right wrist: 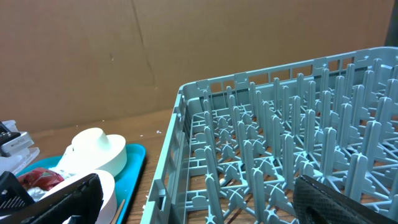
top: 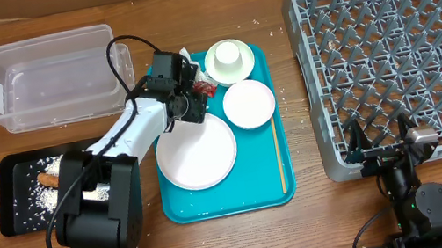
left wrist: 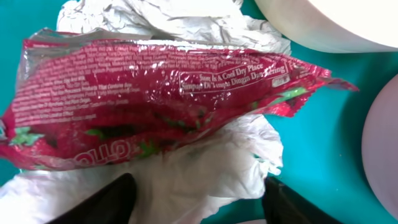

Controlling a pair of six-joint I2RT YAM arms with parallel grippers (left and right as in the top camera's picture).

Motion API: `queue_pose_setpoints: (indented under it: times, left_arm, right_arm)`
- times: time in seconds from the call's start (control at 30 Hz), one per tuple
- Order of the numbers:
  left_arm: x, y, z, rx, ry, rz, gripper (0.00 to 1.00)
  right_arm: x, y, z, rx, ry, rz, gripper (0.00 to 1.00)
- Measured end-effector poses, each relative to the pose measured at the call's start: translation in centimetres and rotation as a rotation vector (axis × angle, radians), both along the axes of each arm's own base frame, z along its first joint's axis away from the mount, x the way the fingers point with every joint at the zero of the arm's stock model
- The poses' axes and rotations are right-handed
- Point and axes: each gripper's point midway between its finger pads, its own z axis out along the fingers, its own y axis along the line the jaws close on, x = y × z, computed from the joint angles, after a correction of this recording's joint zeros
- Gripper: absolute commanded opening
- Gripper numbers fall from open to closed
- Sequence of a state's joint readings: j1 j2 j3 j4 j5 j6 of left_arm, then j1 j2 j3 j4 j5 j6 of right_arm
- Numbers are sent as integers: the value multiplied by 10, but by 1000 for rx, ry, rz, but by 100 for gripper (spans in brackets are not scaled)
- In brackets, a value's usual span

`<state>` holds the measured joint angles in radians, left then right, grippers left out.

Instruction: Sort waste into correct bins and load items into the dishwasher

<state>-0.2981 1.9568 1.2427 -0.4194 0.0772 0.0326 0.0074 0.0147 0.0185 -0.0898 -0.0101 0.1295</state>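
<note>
Fingers apart, the left gripper (left wrist: 199, 193) straddles a crumpled white paper napkin (left wrist: 168, 15) under a shiny red wrapper (left wrist: 155, 93); the right gripper (right wrist: 196, 186) gapes wide.

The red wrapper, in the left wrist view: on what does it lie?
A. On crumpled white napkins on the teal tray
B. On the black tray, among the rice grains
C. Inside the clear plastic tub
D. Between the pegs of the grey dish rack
A: the left wrist view shows the red wrapper lying across crumpled white napkins, with the teal tray visible beside them.
</note>
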Motion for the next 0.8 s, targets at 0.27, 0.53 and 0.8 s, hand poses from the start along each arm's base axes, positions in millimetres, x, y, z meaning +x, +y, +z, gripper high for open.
queue_pose_setpoints:
  times: [0.27,0.53,0.8]
  left_arm:
    - [0,1,3,1,4,9,41]
    - [4,0,23,-13,-35,13,15]
    - [-1,1,35,-17,-32,22,4]
  right_arm:
    - [0,0,0,0,0,0,100]
    - [0,0,0,0,0,0,100]
    - [0,0,0,0,0,0,100]
